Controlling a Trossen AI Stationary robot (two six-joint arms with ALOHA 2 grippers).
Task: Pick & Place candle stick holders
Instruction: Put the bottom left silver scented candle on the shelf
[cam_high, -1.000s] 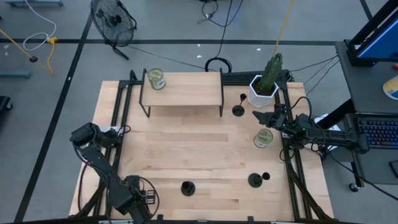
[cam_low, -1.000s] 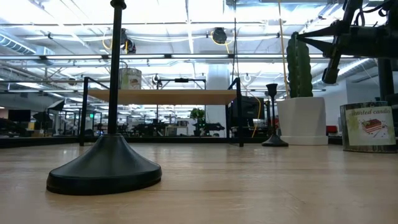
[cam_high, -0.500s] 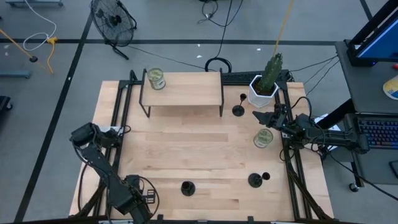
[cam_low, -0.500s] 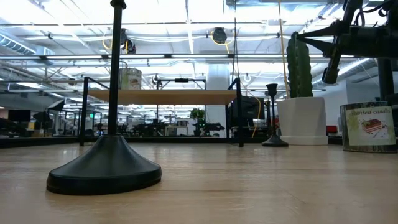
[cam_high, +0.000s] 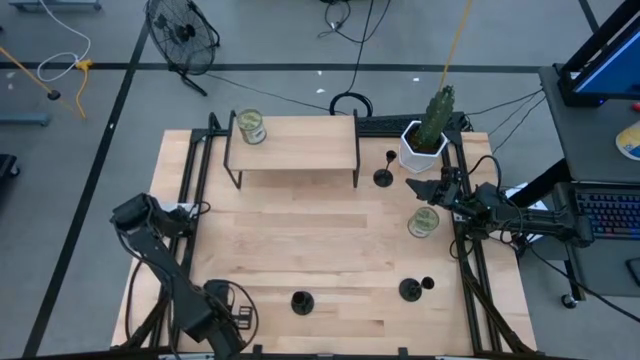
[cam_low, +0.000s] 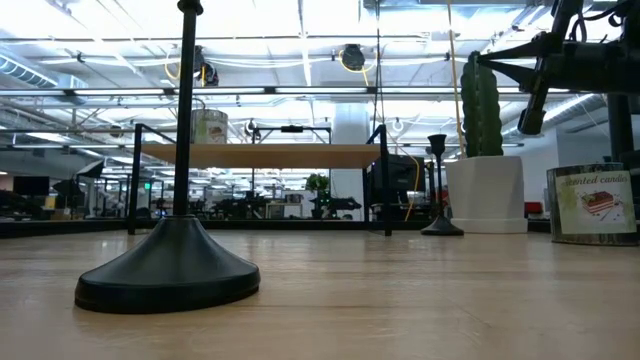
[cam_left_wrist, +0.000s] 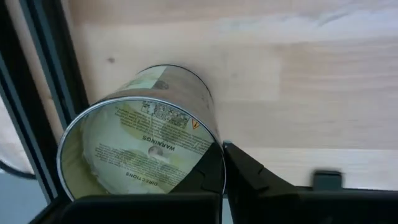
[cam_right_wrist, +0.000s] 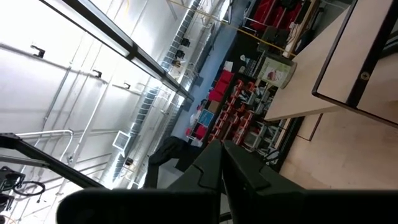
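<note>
Three black candle stick holders stand upright on their disc bases on the wooden table. One (cam_high: 383, 176) is by the cactus pot, one (cam_high: 408, 290) is near the front right, and one (cam_high: 301, 301) is at the front centre, large in the low view (cam_low: 170, 270). My left gripper (cam_high: 133, 213) is raised over the table's left edge, shut on the rim of a jar. My right gripper (cam_high: 428, 188) hangs shut and empty above the table at the right, between the pot and a jar, and shows high in the low view (cam_low: 535, 105). Both wrist views show shut fingers (cam_left_wrist: 249, 177) (cam_right_wrist: 249, 174).
A glass jar (cam_high: 423, 222) stands on the table by the right rail. A white pot with a cactus (cam_high: 425, 140) stands at the far right. A wooden shelf on black legs (cam_high: 295, 140) at the back carries another jar (cam_high: 248, 128). Black frame rails run along both table sides.
</note>
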